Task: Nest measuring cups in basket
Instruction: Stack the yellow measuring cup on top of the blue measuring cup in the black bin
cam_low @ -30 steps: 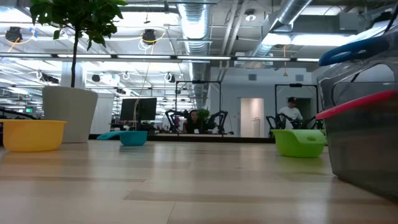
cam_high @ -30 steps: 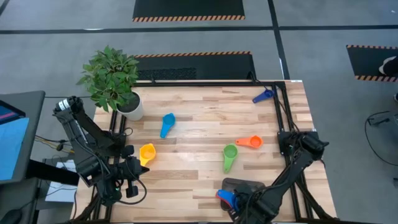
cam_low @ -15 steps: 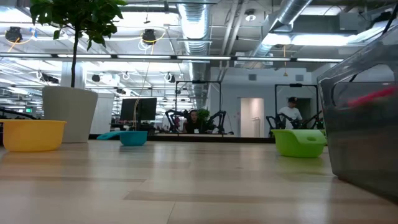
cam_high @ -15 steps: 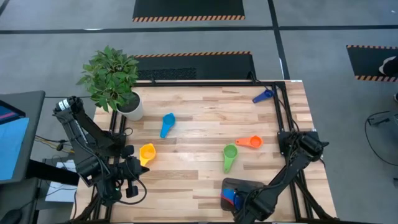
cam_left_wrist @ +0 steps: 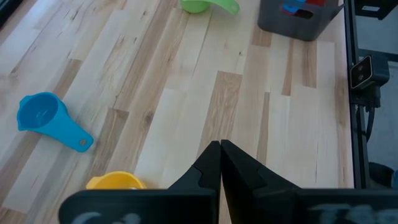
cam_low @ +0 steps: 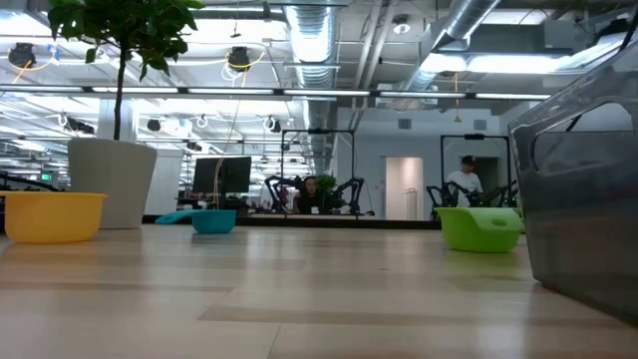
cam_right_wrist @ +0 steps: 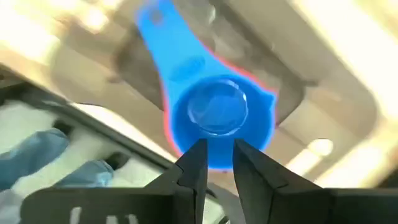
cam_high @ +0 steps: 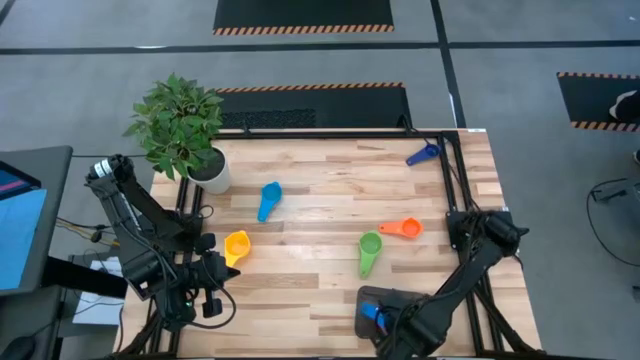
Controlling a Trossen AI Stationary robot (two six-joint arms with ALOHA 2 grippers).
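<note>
Two arms share our surface [cam_high: 320, 215]. Our left tool [cam_left_wrist: 220, 148], clenched, waits at the left edge beside the yellow cup [cam_high: 236, 245]. Light-blue cup [cam_high: 269, 196], green cup [cam_high: 369, 247] and orange cup [cam_high: 404, 228] lie rightward, handles variously angled. Our right tool [cam_right_wrist: 217, 163], nearest the basket [cam_high: 372, 296], hovers slightly parted over nested blue cup [cam_right_wrist: 216, 113] and red cup [cam_right_wrist: 270, 99].

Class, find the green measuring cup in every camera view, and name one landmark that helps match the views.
High view: green measuring cup, right of table centre.
Low view: far right.
Left wrist view: top edge.
Right wrist view: not in it.
Landmark: the basket beside it, also in low and left wrist.
</note>
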